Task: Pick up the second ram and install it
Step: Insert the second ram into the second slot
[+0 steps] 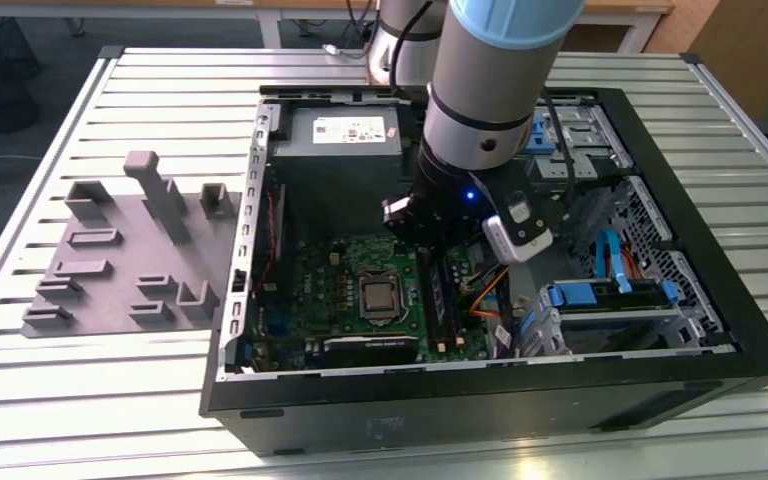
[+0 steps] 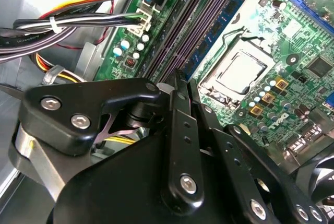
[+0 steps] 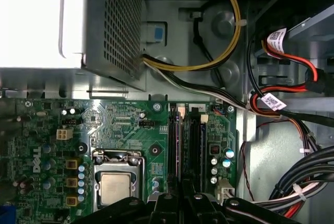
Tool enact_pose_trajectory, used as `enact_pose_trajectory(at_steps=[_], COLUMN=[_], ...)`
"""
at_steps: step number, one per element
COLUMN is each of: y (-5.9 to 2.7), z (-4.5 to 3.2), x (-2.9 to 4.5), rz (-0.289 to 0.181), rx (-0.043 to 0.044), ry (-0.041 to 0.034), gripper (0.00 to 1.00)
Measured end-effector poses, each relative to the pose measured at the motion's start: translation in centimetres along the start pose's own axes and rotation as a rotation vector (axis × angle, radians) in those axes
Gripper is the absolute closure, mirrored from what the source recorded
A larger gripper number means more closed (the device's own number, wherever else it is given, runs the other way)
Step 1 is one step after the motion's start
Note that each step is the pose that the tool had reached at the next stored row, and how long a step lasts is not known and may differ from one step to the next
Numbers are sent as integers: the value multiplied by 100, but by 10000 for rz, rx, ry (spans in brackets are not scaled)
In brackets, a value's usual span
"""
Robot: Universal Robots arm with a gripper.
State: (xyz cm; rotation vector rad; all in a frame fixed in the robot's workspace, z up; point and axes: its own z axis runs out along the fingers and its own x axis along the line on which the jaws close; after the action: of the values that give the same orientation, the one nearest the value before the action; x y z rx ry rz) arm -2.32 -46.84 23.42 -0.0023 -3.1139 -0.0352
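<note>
My gripper (image 1: 427,238) is down inside the open computer case, right over the long black memory slots (image 1: 434,292) of the green motherboard (image 1: 337,275). In the second wrist view the gripper (image 2: 180,78) is shut, its two thin black fingers (image 2: 175,109) pressed together with the tips at the end of the slots (image 2: 193,31). A dark-blue ram stick (image 2: 228,18) stands in the slot nearest the processor socket (image 2: 241,72). I cannot tell whether it is the second ram. In the first wrist view the gripper (image 3: 182,190) reaches the near end of the slots (image 3: 185,140).
A grey power-supply box (image 1: 337,135) fills the case's far corner. Cable bundles (image 3: 282,104) and drive cages (image 1: 611,300) crowd the side of the slots. Outside the case, on the exterior view's left, a grey holder tray (image 1: 124,265) with upright blocks lies on the slatted table (image 1: 37,380).
</note>
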Motion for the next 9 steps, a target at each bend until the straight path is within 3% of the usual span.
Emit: enact_pose_trajectory(at_steps=[9], y=[-14], z=[12], x=[-1], rz=[-1], rx=[3], ry=[0], gripper=[86])
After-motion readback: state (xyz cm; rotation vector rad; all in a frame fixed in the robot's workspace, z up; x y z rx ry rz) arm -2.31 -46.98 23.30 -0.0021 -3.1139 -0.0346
